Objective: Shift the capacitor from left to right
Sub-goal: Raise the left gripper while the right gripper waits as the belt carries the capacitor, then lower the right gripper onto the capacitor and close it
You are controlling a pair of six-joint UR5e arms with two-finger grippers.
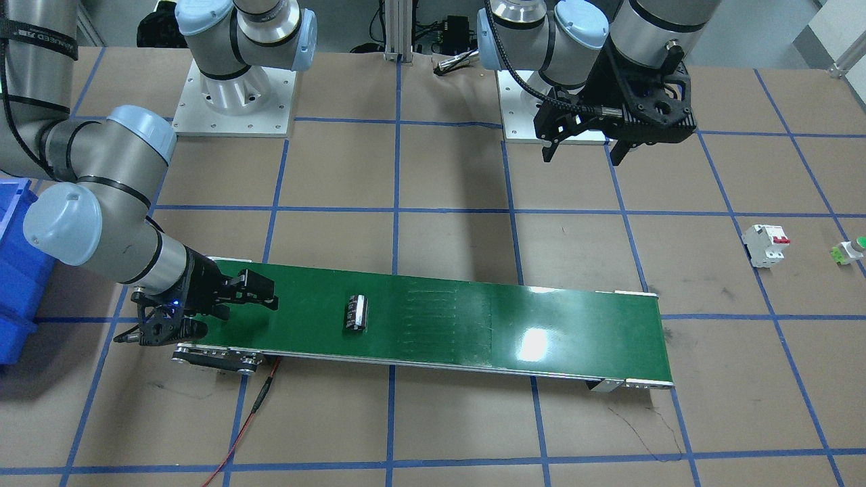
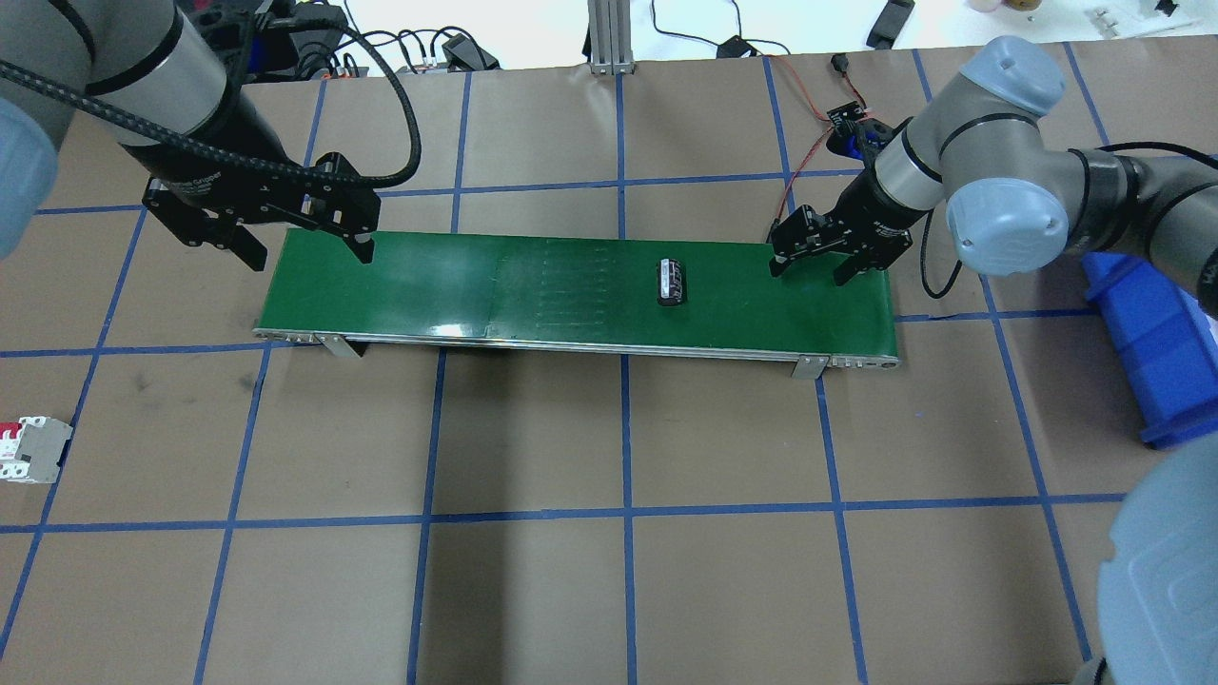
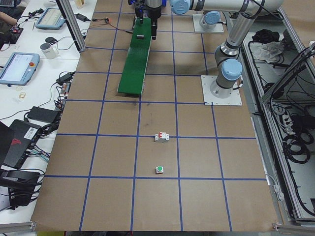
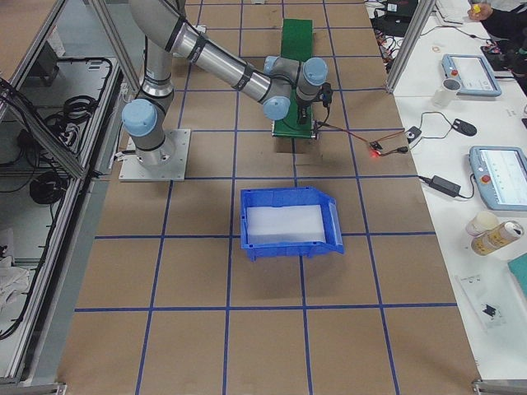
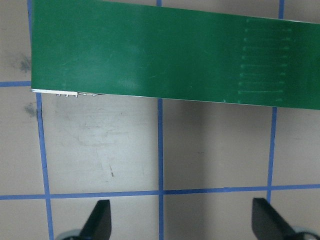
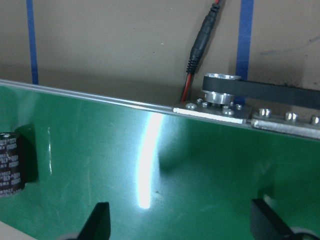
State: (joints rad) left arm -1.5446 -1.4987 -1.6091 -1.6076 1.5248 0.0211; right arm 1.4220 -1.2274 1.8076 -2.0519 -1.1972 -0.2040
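At the far left a breaker is seen on the table. The left gripper is held high over the left end of the belt, its fingers spread wide apart with nothing between them. The capacitor is laid on its side on the belt, right of the middle, touched by neither gripper. The right gripper is held low at the belt's right end, near the capacitor but apart from it, its fingers likewise spread and empty. A bin is set on the table further right.
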